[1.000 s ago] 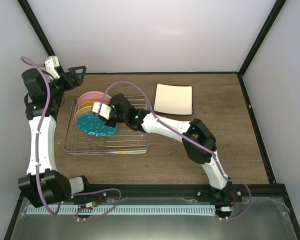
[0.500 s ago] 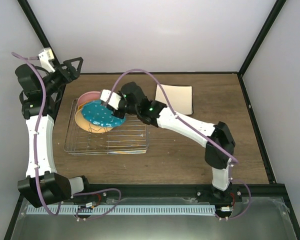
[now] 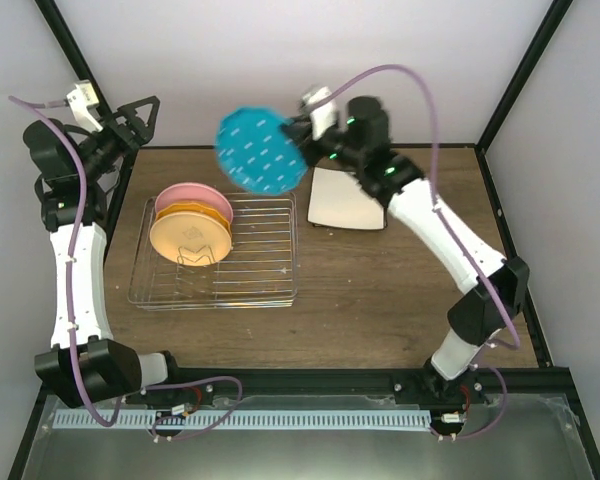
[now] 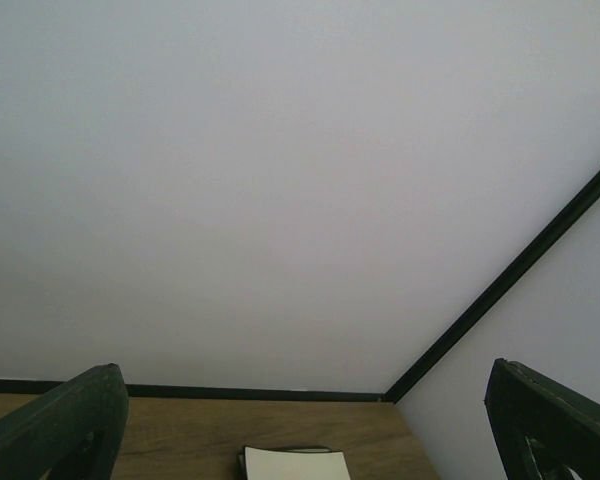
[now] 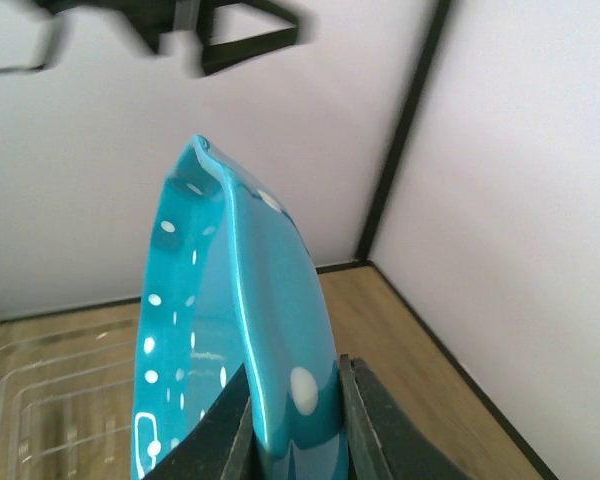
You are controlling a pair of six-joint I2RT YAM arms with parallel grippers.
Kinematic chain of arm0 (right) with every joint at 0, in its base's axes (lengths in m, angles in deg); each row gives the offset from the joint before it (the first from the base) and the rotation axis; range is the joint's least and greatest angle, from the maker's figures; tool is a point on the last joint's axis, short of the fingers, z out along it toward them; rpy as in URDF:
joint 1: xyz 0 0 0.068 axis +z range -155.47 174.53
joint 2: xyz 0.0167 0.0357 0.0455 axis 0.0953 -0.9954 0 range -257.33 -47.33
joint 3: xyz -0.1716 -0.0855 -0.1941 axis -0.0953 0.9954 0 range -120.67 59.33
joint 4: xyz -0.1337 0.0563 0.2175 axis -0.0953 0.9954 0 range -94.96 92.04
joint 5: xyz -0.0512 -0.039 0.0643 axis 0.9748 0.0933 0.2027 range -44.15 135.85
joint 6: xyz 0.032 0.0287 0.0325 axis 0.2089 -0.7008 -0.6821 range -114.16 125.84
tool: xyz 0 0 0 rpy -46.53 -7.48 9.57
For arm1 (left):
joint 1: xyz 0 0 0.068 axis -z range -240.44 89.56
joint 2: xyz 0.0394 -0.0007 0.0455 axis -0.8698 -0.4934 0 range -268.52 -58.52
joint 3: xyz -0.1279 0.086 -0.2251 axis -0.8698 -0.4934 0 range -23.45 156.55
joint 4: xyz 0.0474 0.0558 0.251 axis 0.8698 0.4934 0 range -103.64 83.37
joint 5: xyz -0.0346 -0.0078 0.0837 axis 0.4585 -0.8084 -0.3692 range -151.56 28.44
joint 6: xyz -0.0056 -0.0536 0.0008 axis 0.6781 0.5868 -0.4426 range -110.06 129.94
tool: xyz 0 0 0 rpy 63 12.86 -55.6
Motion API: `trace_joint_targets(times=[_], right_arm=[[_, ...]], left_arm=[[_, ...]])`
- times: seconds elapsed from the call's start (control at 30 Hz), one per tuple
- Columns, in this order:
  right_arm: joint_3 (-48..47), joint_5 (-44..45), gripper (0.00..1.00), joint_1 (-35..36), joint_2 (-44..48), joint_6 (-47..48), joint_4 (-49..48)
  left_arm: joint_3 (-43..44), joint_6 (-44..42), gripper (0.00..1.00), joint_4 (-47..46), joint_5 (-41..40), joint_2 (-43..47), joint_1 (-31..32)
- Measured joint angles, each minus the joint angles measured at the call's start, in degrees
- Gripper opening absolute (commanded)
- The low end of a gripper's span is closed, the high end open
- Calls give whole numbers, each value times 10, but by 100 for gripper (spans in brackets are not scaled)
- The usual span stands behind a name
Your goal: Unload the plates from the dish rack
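My right gripper (image 3: 300, 136) is shut on the rim of the round teal dotted plate (image 3: 262, 152) and holds it high in the air, above the table's back edge and behind the dish rack's right part. In the right wrist view the teal plate (image 5: 235, 320) stands on edge, pinched between my fingers (image 5: 380, 430). An orange plate (image 3: 188, 238), a second orange one behind it and a pink plate (image 3: 185, 192) stand in the rack's left part. A square cream plate (image 3: 348, 197) lies white side up on the table. My left gripper (image 3: 138, 120) is open and empty, raised at the back left corner.
The black frame posts (image 3: 80, 70) stand at both back corners, the left one close to my raised left arm. The left wrist view shows the white back wall, the square plate (image 4: 295, 465) at its bottom edge, and both fingers (image 4: 60, 420) wide apart. The rack (image 5: 40, 400) shows low left in the right wrist view.
My right gripper has lifted the teal plate out of the rack and swung it up, back and to the right. My left arm has tilted slightly further up and left.
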Motion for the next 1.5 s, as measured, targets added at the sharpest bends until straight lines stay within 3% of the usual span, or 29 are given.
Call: trace_joint_targets(times=[0.23, 0.37, 0.5, 0.73, 1.07, 1.5], right_arm=[[12, 8, 1, -313, -20, -243, 12], [124, 21, 1, -447, -2, -355, 4], [277, 7, 1, -518, 30, -444, 6], [411, -6, 1, -575, 65, -515, 8], [430, 37, 1, -596, 83, -552, -39], [465, 60, 1, -602, 44, -559, -41]], left_arm=[[1, 5, 100, -6, 4, -11, 0], [1, 3, 100, -6, 9, -10, 0], [0, 2, 100, -5, 13, -10, 0], [0, 0, 100, 3, 17, -10, 0], [-7, -11, 100, 17, 16, -8, 0], [-21, -18, 100, 25, 16, 10, 0]])
